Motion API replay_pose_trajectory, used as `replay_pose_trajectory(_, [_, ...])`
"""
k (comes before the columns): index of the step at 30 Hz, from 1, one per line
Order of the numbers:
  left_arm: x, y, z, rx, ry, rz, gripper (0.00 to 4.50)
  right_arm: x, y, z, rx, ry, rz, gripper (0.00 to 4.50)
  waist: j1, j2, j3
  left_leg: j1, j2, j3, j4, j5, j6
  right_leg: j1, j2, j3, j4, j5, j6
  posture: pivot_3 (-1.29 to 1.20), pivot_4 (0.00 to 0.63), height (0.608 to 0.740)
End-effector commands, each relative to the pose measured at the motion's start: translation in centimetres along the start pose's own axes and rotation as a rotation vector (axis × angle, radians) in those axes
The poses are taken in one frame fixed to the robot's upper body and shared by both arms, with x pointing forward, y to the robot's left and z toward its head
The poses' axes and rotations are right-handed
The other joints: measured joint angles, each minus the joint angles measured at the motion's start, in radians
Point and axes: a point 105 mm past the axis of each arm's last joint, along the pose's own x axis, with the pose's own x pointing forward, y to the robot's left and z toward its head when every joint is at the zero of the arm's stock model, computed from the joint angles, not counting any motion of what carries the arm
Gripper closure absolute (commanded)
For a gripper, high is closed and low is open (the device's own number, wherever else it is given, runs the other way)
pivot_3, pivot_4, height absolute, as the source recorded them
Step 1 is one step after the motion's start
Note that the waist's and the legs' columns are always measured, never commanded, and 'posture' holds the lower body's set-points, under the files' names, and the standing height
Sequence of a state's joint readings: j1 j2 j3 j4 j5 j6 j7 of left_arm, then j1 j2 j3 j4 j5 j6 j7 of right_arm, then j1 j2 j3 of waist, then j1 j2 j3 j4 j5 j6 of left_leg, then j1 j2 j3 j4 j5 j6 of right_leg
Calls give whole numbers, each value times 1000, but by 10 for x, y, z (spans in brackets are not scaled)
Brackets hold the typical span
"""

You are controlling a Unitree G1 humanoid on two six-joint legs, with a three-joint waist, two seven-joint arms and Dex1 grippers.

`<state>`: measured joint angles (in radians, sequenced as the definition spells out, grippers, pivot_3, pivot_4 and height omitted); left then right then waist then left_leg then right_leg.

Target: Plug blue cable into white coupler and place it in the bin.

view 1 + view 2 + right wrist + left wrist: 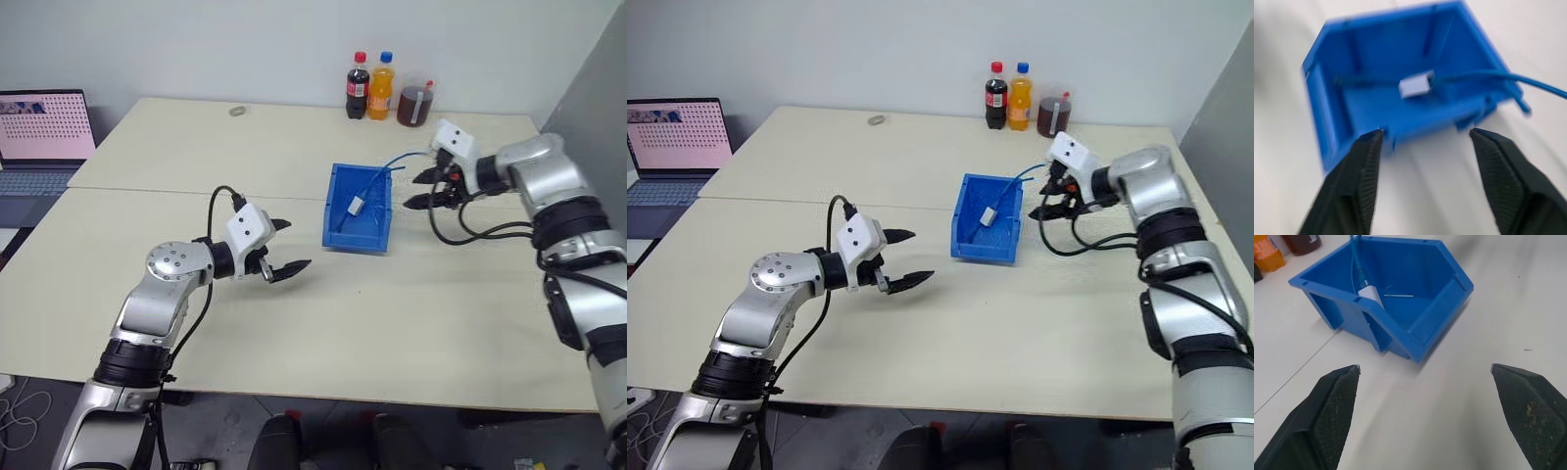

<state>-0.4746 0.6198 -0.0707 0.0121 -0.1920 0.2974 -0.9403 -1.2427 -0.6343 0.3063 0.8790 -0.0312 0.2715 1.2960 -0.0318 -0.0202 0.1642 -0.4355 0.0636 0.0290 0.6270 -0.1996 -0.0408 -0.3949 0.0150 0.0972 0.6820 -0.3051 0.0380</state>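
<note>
On your left, the left gripper [286,246] hangs just over the tabletop [392,323] with its fingers spread wide and nothing between them; it points toward the bin [338,233] but stays well apart from it. Further left, at the tabletop's edge, you can see a laptop [41,132] with its screen lit.

At the middle, the bin sits on the tabletop with its lowered lip facing you. Inside it lies the coupler [357,205], with the cable [376,178] plugged into it; the cable climbs out over the bin's far right corner and trails toward the right gripper [421,190].

On your right, the right gripper is just beside the bin's far right corner, fingers apart and holding nothing; whether the cable's loose end touches it you cannot tell. Behind, near the wall, stand three bottles [383,90], and a small ring [237,111] lies further left on the far tabletop.

Your left wrist view adds a thin light grey piece [1399,295] on the bin floor beside the coupler, which the head views do not resolve. Your right wrist view shows the cable running from the coupler [1416,84] over the bin wall, clear of both fingers [1354,181].
</note>
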Motion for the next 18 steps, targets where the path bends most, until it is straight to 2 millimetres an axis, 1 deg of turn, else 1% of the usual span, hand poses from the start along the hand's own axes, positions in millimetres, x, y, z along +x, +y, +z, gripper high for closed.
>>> replay_pose_trajectory(1, [-11, 14, 6, 16, -17, 47, 0, -12, 24, -12, -123, 49, 125, 455, -2, 0, 0, 0, 0, 0, 0, 0, 0, 0, 0, 0, 0, 0, 0, 0, 150, 740])
replay_pose_trajectory(3, [-15, 18, 2, 10, -7, 64, 0, -15, 33, -15, -123, 10, 109, 54, -1, 0, 0, 0, 0, -1, 1, 0, 0, 1, 0, -1, 0, 0, 0, 0, 150, 740])
replay_pose_trajectory(5, [-22, 25, -6, 3, 28, 120, 0, -16, 37, -9, -60, -110, 8, 54, -5, 0, 0, 0, 0, 0, 0, 0, 0, 0, 0, 0, 1, 0, 0, 0, 150, 740])
replay_pose_trajectory(7, [-29, 29, -8, -3, 27, 165, 0, -19, 43, -9, 19, -209, -91, 54, -8, 1, 0, 0, 0, 0, 0, 0, 0, 0, 0, 2, 2, 0, 0, 0, 150, 740])
replay_pose_trajectory(9, [-35, 31, -9, -15, 22, 203, 0, -21, 54, -13, 118, -288, -163, 54, -7, 1, 0, 0, 0, -1, 1, 0, 0, 0, 0, 1, 5, 0, 0, 0, 150, 740])
replay_pose_trajectory(11, [-39, 32, -10, -51, 5, 232, 0, -19, 73, -16, 210, -364, -224, 54, -1, 0, 0, 1, 0, -2, 2, 0, 0, 0, 0, 0, 6, 0, 0, 0, 150, 740])
replay_pose_trajectory(13, [-41, 32, -10, -77, -6, 243, 0, -19, 86, -17, 262, -395, -268, 54, 1, 0, 0, 1, 0, -3, 2, 0, 0, 1, 0, -1, 6, 0, 0, 0, 150, 740])
replay_pose_trajectory(15, [-41, 32, -12, -84, 5, 243, 0, -17, 94, -14, 307, -418, -286, 54, 0, 0, 0, 1, -1, -2, 2, 0, 0, 0, 0, 0, 7, -1, 1, 0, 150, 740])
replay_pose_trajectory(18, [-39, 28, -13, -109, -2, 211, 0, -7, 101, -9, 323, -418, -289, 54, 0, 0, 0, 2, -1, -2, 3, 1, -1, 1, 0, 0, 7, 0, 2, 0, 150, 740])
